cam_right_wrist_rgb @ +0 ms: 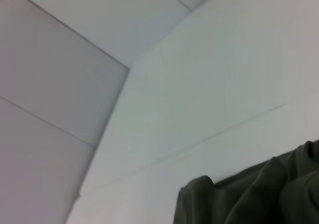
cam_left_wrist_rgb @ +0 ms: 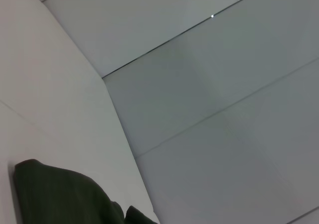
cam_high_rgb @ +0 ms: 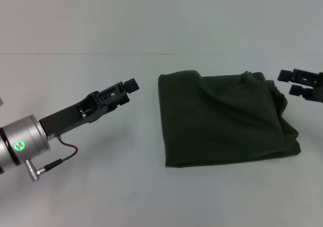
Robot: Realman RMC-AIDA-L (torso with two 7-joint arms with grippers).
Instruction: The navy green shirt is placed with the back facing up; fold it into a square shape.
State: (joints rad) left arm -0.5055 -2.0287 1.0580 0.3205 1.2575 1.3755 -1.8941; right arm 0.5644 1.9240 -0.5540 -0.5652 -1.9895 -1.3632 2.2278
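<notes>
The navy green shirt [cam_high_rgb: 224, 118] lies on the white table [cam_high_rgb: 101, 196] as a folded, roughly square bundle, plain side up, with rumpled layers along its right edge. My left gripper [cam_high_rgb: 128, 92] hovers a little to the left of the shirt, pointing at it, open and empty. At the far right, my right gripper [cam_high_rgb: 288, 82] sits just beyond the shirt's upper right corner, open with nothing between its fingers. Each wrist view catches only a dark edge of the shirt [cam_left_wrist_rgb: 60, 196] [cam_right_wrist_rgb: 249, 194].
A pale wall [cam_high_rgb: 161, 15] rises behind the table's back edge. A thin cable [cam_high_rgb: 65, 154] hangs under the left wrist. White table surface stretches in front of and to the left of the shirt.
</notes>
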